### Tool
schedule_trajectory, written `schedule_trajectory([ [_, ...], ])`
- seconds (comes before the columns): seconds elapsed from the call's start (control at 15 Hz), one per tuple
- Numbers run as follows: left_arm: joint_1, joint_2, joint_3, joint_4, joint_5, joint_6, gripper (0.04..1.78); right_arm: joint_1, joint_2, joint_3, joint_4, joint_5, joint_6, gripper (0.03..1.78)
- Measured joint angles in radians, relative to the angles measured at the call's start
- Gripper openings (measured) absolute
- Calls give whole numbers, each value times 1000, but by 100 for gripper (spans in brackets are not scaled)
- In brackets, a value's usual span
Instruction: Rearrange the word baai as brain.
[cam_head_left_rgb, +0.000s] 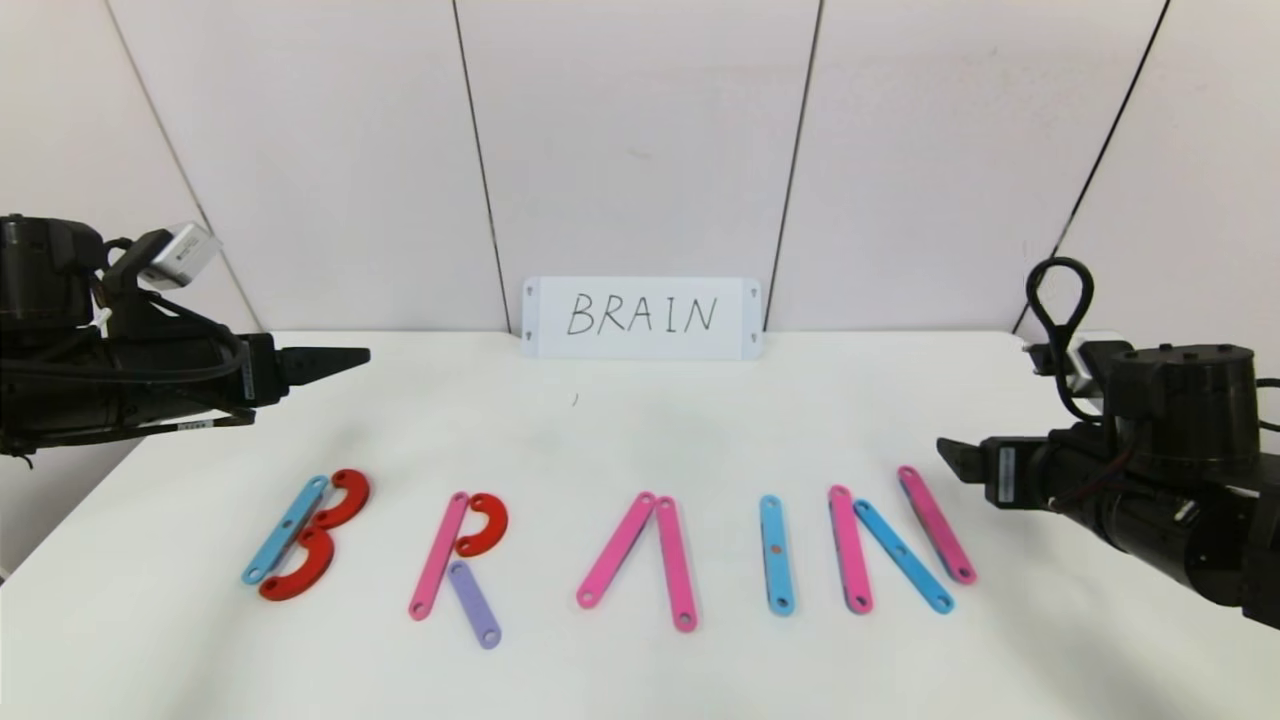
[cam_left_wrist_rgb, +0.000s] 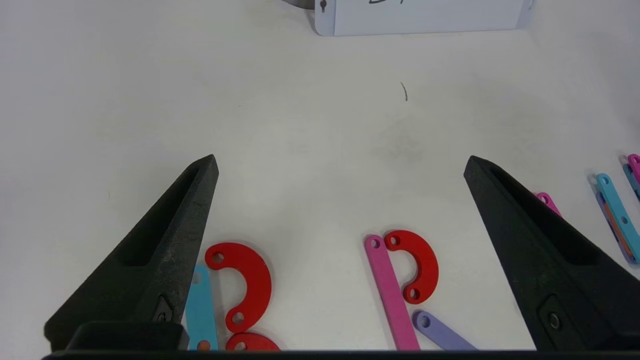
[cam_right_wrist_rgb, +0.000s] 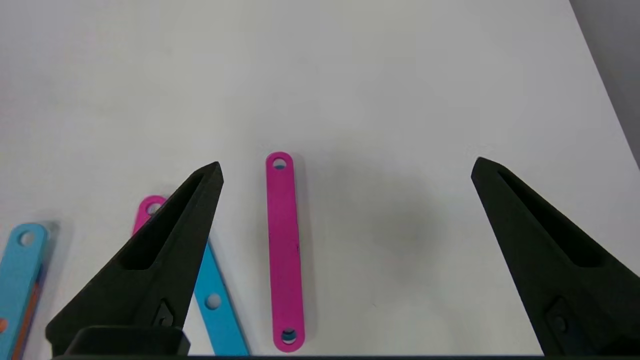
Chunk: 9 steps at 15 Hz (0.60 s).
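On the white table (cam_head_left_rgb: 600, 440), the word (cam_head_left_rgb: 640, 550) in flat plastic pieces spelled BRAIN along the near edge, below a white card (cam_head_left_rgb: 641, 317). Both claws hovered empty with fingers spread wide: left gripper (cam_left_wrist_rgb: 340, 165) above the B, right gripper (cam_right_wrist_rgb: 347, 167) beside the N.

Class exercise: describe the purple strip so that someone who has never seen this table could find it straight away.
Start at the white card reading BRAIN at the back of the table, then drop to the row of plastic letters in front. In the second letter from the left, the purple strip forms the R's slanted leg, the only purple piece among pink, blue and red.
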Motion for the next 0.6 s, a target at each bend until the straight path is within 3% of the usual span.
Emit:
schedule_trajectory([
  [0.27, 0, 1, 0, 0, 0, 1, 173, -46, 81, 21, -39, -16, 11, 174],
  [0.6, 0, 2, 0, 0, 0, 1, 173, -63, 231, 29, -174, -18, 7, 174],
])
